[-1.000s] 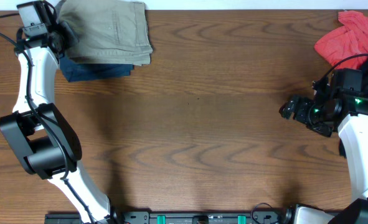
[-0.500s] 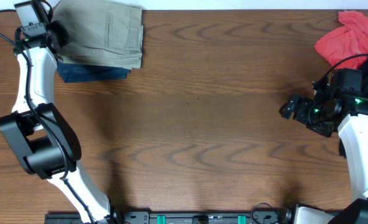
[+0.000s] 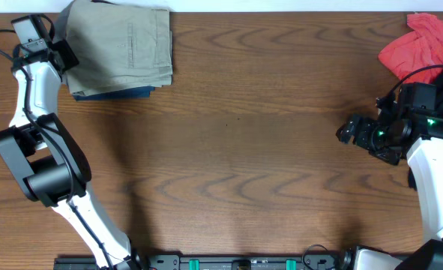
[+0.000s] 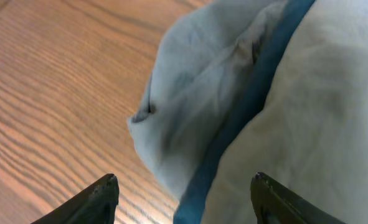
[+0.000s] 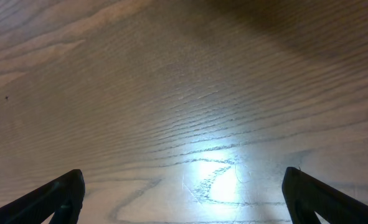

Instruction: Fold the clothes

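The clothes, folded khaki shorts (image 3: 120, 49), lie at the table's far left on top of a dark navy garment (image 3: 135, 94), of which only a thin edge shows. My left gripper (image 3: 62, 54) sits at the shorts' left edge. In the left wrist view it (image 4: 185, 179) is open, its fingers straddling the cloth edge without gripping: khaki cloth (image 4: 320, 112) and a navy strip (image 4: 258, 93) lie just ahead. My right gripper (image 3: 348, 131) hovers open over bare wood at the right, and in its wrist view (image 5: 184, 177) nothing is between its fingers.
A crumpled red shirt (image 3: 420, 45) lies at the far right corner, behind the right arm. The wooden table (image 3: 236, 165) stretches between the two arms. The shorts' pile reaches the table's back edge.
My left gripper has opened and let go of the shorts, and its wrist has drawn back to the left. The shorts have settled over the navy garment, covering more of it. The right arm is still.
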Available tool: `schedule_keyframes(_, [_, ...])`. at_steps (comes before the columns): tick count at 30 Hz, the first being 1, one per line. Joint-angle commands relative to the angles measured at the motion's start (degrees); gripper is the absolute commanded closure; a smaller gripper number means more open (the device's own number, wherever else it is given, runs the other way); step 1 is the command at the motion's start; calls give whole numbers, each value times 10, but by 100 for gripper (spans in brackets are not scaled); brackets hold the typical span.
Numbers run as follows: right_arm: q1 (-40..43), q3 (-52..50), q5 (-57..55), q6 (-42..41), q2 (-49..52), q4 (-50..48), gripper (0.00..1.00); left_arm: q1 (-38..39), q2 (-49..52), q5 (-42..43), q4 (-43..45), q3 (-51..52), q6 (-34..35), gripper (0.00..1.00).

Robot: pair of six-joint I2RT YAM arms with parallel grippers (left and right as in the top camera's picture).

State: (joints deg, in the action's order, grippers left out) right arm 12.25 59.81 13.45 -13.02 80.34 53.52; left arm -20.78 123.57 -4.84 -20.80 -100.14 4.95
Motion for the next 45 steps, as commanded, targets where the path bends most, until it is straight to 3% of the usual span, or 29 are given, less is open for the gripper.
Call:
schedule_keyframes(1, [2, 4, 0, -2, -5, 0, 1, 10, -57, 13, -21, -14, 38, 23])
schedule_keyframes(3, [2, 4, 0, -2, -5, 0, 1, 16, -89, 45, -41, -14, 69, 11])
schedule_keyframes(6, [2, 4, 0, -2, -5, 0, 1, 21, -136, 120, -75, -14, 116, 1])
schedule_keyframes(11, [2, 4, 0, -2, -5, 1, 1, 22, -216, 290, -154, -14, 136, 0])
schedule_keyframes(13, [2, 4, 0, -2, -5, 0, 1, 22, -242, 320, -211, -14, 136, 1])
schedule_keyframes(16, [2, 4, 0, -2, -5, 0, 1, 22, -275, 321, -311, -13, 129, 2])
schedule_keyframes(21, [2, 4, 0, -2, -5, 0, 1, 23, -348, 322, -435, 29, 59, 1])
schedule_keyframes(32, [2, 4, 0, -2, -5, 0, 1, 23, -671, 327, -490, 223, 41, 2])
schedule_keyframes(38, [2, 4, 0, -2, -5, 0, 1, 23, -794, 327, -598, 231, 41, 2])
schedule_keyframes(45, [2, 4, 0, -2, -5, 0, 1, 23, -876, 327, -609, 231, 41, 2])
